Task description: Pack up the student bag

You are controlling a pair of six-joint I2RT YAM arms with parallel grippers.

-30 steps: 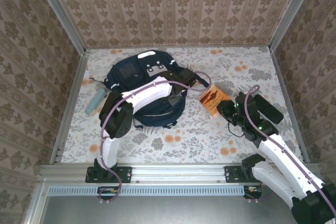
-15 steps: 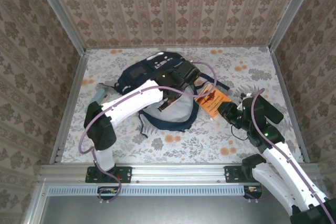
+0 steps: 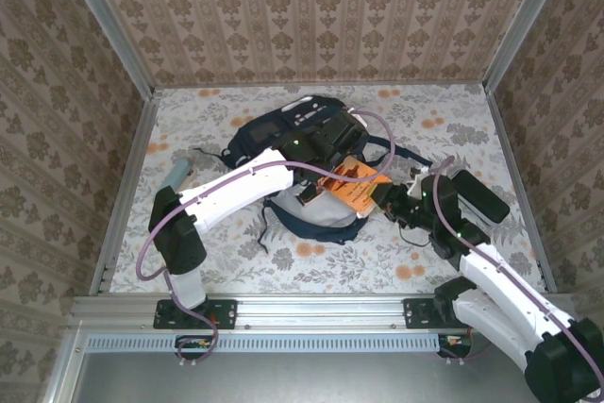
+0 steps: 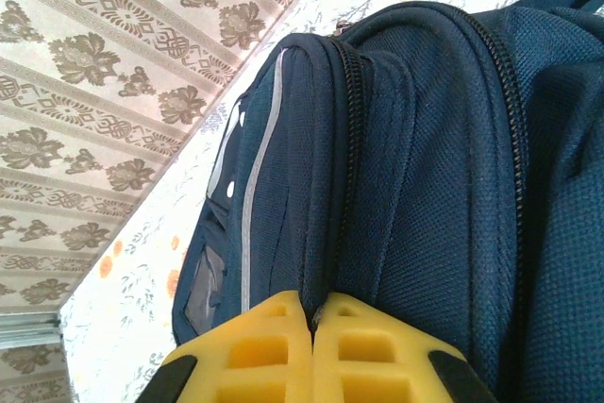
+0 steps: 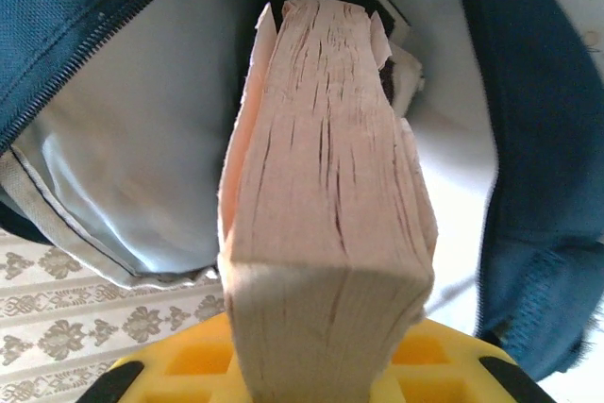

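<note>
Left jaws: Your left gripper [image 4: 311, 320] is closed tight. Its yellow fingers [image 4: 255, 351] pinch a fold of the student bag [image 4: 425, 139] beside a zip.
Right jaws: Your right gripper [image 5: 321, 370] stands partly open, clamped on the near end of a book [image 5: 321, 195], page edges facing the wrist camera.
Book: Orange cover in the top view. The far end points into the bag's mouth, over the pale grey lining [image 5: 132, 139].
Bag: Navy, lying mid-table towards the far wall, with its mouth gaping towards your right arm.
Surroundings: A pale blue tube [image 3: 176, 176] lies left of the bag, apart from it, on the flowered table [image 3: 453, 129].
</note>
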